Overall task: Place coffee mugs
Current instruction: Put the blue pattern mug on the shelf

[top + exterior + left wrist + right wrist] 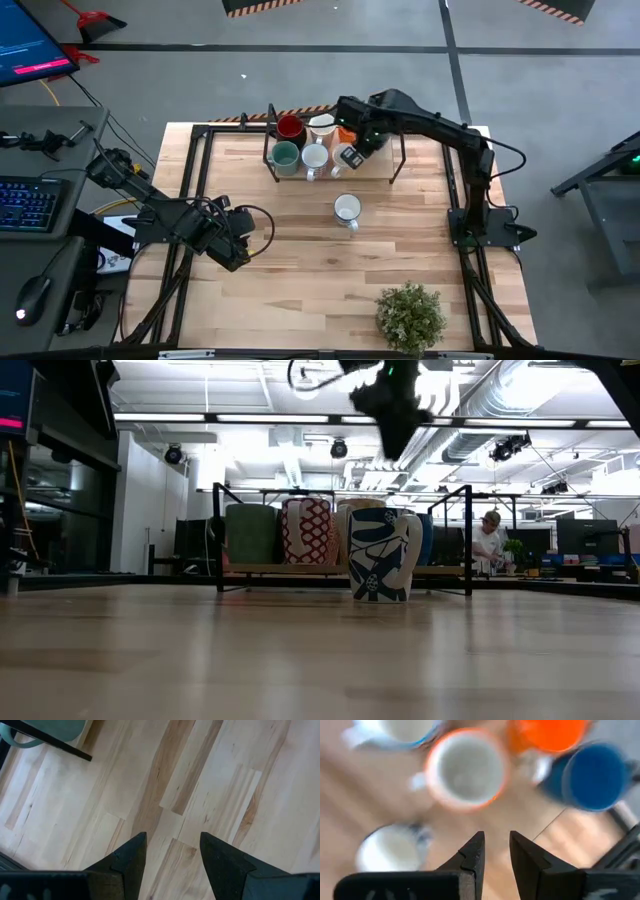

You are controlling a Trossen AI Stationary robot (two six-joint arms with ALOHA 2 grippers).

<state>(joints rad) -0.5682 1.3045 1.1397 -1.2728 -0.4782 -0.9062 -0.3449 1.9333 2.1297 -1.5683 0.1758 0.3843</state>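
A low black-framed rack (300, 172) at the table's far side holds mugs: dark red (290, 127), white (322, 125), teal green (285, 156), white (314, 158). My right gripper (352, 148) hovers open above the rack's right part. Its wrist view looks down on a white mug with an orange rim (467, 770), an orange mug (547, 732) and a blue mug (592, 775). One white mug with a blue pattern (347, 209) (380, 555) stands upright on the table in front of the rack. My left gripper (238, 248) (172, 845) waits open over the left table.
A green potted plant (410, 315) stands near the table's near right edge. The rack's black posts (398, 160) rise around the mugs. Bare wood lies between the lone mug and the near edge. A person (488, 540) shows far behind the table.
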